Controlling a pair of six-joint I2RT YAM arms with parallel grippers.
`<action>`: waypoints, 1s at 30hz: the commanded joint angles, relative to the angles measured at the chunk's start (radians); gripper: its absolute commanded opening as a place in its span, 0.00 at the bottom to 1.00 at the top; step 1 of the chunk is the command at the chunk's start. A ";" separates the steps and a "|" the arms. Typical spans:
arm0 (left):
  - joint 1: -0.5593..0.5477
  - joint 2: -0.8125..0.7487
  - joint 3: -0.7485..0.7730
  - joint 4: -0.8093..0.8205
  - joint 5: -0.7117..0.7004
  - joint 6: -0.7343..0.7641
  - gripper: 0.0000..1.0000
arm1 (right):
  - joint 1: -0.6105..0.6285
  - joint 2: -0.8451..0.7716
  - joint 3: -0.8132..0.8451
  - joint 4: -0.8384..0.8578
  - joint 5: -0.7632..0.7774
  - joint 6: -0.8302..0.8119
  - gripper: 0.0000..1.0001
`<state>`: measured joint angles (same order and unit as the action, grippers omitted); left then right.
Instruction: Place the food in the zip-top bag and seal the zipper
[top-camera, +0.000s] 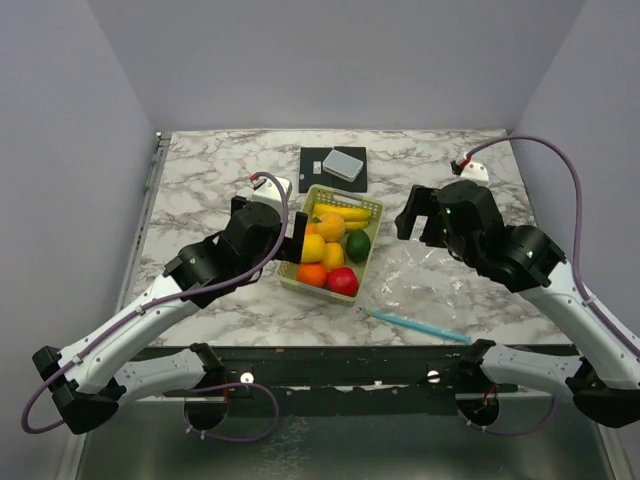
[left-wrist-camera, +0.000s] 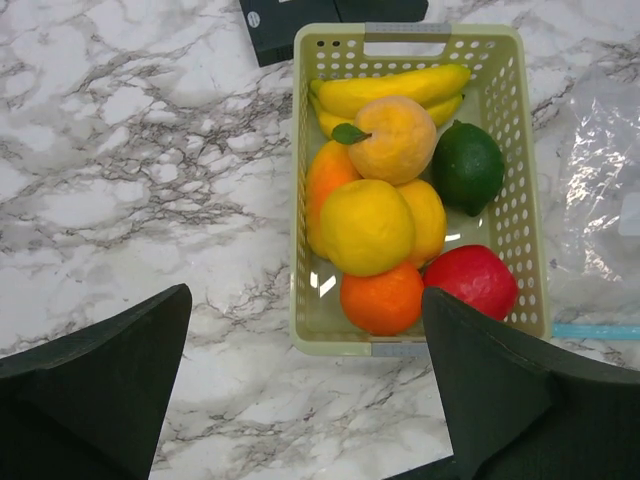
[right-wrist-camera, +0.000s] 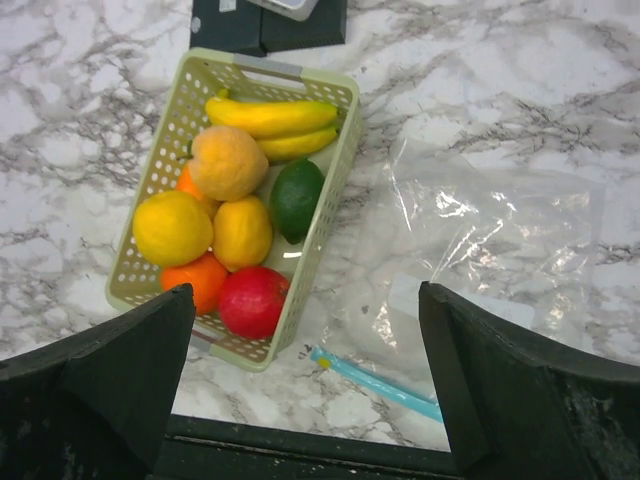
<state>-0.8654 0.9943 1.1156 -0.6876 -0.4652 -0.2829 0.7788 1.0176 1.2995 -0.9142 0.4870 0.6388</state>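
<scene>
The food (left-wrist-camera: 385, 200) lies entirely inside the pale yellow-green slotted basket (left-wrist-camera: 530, 230); none of it is in the zip-top bag (right-wrist-camera: 500, 240). Contents, far end to near end: yellow bananas (left-wrist-camera: 400, 88) against the far wall; a peach-coloured fruit (left-wrist-camera: 398, 140) on top of the pile; a dark green fruit (left-wrist-camera: 467, 168) against the right wall; two yellow lemons (left-wrist-camera: 365, 228) in the middle; an orange (left-wrist-camera: 382, 300) and a red apple (left-wrist-camera: 472, 280) at the near end.

The zip-top bag lies flat and crinkled on the marble table (top-camera: 210, 180), just to the right of the basket; whether the two touch cannot be told. The zipper (right-wrist-camera: 375, 382) runs along the bag's near edge, slanting close to the front edge of the table; whether it is sealed cannot be told.

The left gripper (left-wrist-camera: 307, 295) hovers above the near-left part of the basket; its jaws stand wide apart and hold nothing. The right gripper (right-wrist-camera: 307, 290) hangs over the bag, to the right of the basket; its jaws are likewise spread wide and empty.

Beyond the basket, at the far side of the table, a black mat (top-camera: 315, 175) carries a small grey box (top-camera: 343, 163).
</scene>
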 joint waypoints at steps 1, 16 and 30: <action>-0.001 0.029 0.067 0.048 0.006 0.033 0.99 | 0.002 0.075 0.138 -0.118 0.024 0.020 1.00; -0.002 0.070 0.096 0.054 0.035 0.047 0.99 | 0.002 -0.004 -0.160 -0.156 0.027 0.110 1.00; -0.001 0.041 0.054 0.071 0.082 0.036 0.99 | 0.001 0.010 -0.344 -0.162 0.036 0.261 1.00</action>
<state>-0.8654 1.0538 1.1835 -0.6361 -0.4183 -0.2470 0.7788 1.0145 0.9806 -1.0630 0.5110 0.8436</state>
